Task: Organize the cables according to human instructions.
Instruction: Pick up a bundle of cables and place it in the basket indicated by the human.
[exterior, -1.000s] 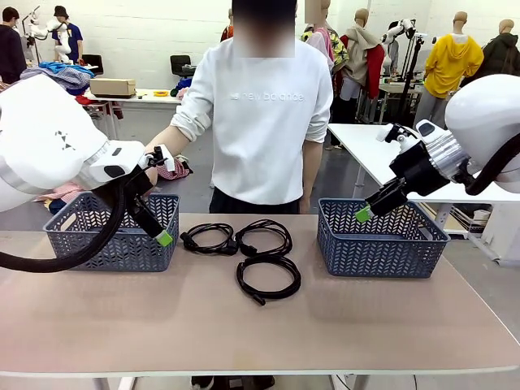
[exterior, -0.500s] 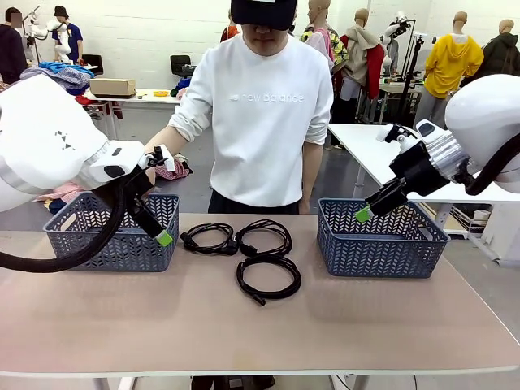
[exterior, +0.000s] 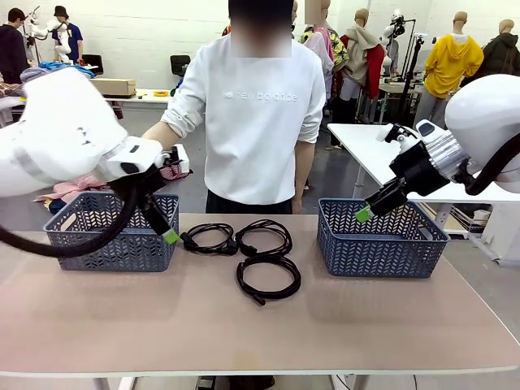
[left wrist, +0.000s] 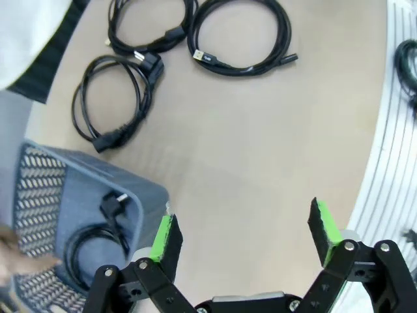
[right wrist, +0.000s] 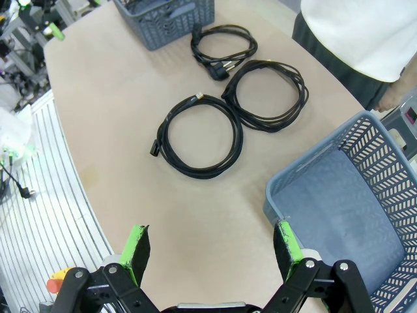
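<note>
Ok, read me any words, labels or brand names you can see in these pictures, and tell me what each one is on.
"new balance": across the chest of the person's white sweatshirt, front view.
Small dark marks on the left arm's white shell: too small to read.

Left arm (exterior: 65, 138) has moved: the big white link and wrist swung up and toward table centre. The black, green-padded left gripper (exterior: 170, 235) has nudged along the blue-grey plastic basket (exterior: 61, 236) toward the nearest coiled black power cord (exterior: 208, 238). The person in the white sweatshirt (exterior: 252, 122) has shifted slightly to the robot's left.
</note>
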Robot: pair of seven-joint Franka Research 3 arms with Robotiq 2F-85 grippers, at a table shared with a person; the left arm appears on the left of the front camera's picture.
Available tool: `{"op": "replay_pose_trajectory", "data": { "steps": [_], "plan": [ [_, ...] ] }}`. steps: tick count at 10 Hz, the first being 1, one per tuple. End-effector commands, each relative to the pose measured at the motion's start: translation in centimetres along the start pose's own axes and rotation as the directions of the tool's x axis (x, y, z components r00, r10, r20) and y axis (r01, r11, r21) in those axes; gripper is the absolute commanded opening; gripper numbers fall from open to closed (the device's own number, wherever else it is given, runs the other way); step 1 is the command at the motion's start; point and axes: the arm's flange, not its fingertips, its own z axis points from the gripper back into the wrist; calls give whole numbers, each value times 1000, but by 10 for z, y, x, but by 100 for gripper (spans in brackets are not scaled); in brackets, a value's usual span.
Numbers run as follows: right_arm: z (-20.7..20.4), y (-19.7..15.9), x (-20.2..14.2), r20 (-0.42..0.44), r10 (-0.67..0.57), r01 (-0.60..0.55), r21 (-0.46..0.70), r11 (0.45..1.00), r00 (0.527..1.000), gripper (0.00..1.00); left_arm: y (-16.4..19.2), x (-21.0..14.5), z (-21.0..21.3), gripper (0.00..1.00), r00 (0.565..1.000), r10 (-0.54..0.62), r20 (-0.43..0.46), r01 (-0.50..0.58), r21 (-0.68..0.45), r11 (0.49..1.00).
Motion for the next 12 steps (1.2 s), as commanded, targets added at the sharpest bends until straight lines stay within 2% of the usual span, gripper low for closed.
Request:
{"op": "replay_pose_trajectory", "data": {
  "steps": [1,4,6,9,11,12],
  "plan": [
    [0,-2,1,28,9,-10,16,1000,1000,100,27,45,-6,100,992,-73,-100,76,28,997],
    [0,-2,1,28,9,-10,16,1000,1000,100,74,97,-44,100,951,-185,-247,205,58,977],
    [0,-2,1,28,9,-10,16,1000,1000,100,103,116,-70,100,925,-216,-313,249,69,966],
    [0,-2,1,28,9,-10,16,1000,1000,100,130,121,-104,100,918,-200,-342,209,-11,978],
    [0,-2,1,28,9,-10,16,1000,1000,100,129,116,-105,100,921,-204,-333,196,-58,979],
    [0,-2,1,28,9,-10,16,1000,1000,100,129,113,-114,100,919,-217,-330,224,-18,975]
  ]
}}
